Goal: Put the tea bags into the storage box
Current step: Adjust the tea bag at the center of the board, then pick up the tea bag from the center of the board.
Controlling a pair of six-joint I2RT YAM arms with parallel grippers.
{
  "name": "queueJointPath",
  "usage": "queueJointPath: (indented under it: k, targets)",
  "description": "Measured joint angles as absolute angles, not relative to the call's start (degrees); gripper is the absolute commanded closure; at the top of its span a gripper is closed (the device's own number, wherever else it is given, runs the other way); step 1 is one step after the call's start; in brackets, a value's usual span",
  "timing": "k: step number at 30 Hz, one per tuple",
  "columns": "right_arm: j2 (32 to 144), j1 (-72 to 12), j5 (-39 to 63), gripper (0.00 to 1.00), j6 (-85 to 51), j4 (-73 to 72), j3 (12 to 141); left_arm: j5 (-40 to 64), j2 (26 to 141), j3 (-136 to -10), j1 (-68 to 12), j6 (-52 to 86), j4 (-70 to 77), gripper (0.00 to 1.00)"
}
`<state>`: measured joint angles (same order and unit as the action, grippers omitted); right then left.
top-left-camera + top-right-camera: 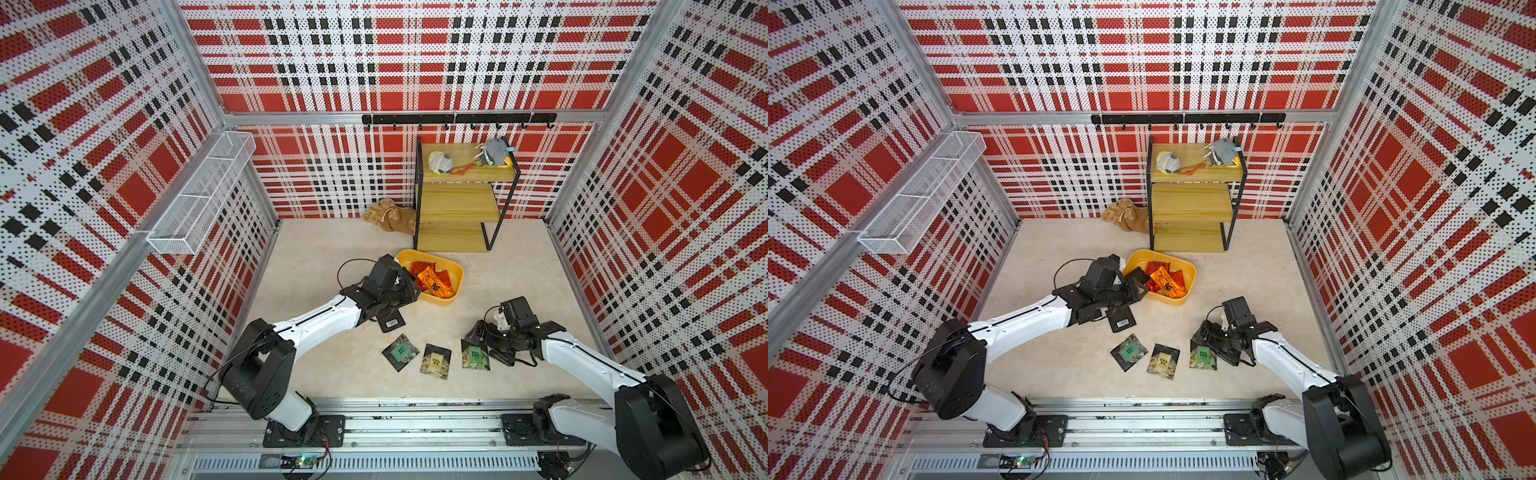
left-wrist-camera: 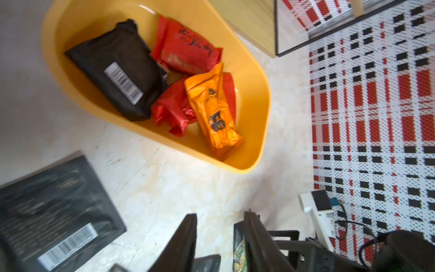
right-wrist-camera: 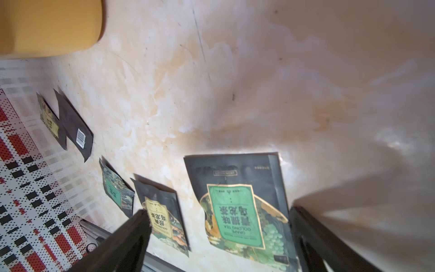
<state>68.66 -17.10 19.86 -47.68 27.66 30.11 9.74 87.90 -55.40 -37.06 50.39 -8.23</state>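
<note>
The yellow storage box (image 1: 457,274) (image 2: 266,106) holds red tea bags (image 2: 186,47), an orange one (image 2: 211,110) and a black one with a barcode (image 2: 117,70). My left gripper (image 2: 220,215) (image 1: 409,289) hovers at the box's near-left rim, partly open and holding nothing. On the table lie a black barcode sachet (image 1: 392,322), a green-label one (image 1: 401,352) and a tan-label one (image 1: 435,360). My right gripper (image 3: 220,212) (image 1: 478,343) is wide open, low over another green-label sachet (image 3: 235,207), with a finger on each side of it.
A wooden stepped shelf (image 1: 457,208) with small toys stands just behind the box. A brown plush toy (image 1: 388,216) lies at its left. A white wire basket (image 1: 199,195) hangs on the left wall. A black hook rail (image 1: 457,118) crosses the back wall.
</note>
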Motion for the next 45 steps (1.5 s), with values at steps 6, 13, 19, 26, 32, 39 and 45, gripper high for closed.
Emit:
queueJointPath:
  k: [6,13,19,26,32,39,45]
  targets:
    - [66.8,-17.7,11.2,0.05,-46.1,35.4,33.8,8.6,85.2,-53.5,-37.8,51.5,-8.5,0.62]
    - [63.7,-23.5,7.2,0.13,-47.3,42.1,32.6,8.5,85.0,-53.4,-38.4,51.8,-8.3,0.62]
    - [60.9,-26.7,10.0,0.16,-51.7,42.1,29.3,9.2,85.5,-53.4,-39.3,51.7,-8.2,0.63]
    - [61.0,-26.7,10.2,0.13,-53.9,40.5,28.8,12.6,92.7,-53.5,-48.8,50.7,-7.4,0.66]
    - [55.4,-26.4,10.9,0.08,-57.0,38.3,24.8,16.1,99.2,-54.2,-54.8,52.1,-3.0,0.72]
    - [49.8,-25.3,12.6,0.05,-59.9,37.0,21.9,18.2,107.0,-61.4,-56.4,53.4,-0.1,0.88]
    - [49.6,-24.8,13.6,0.05,-60.8,35.8,21.5,19.4,110.3,-64.2,-56.7,54.2,0.9,0.96]
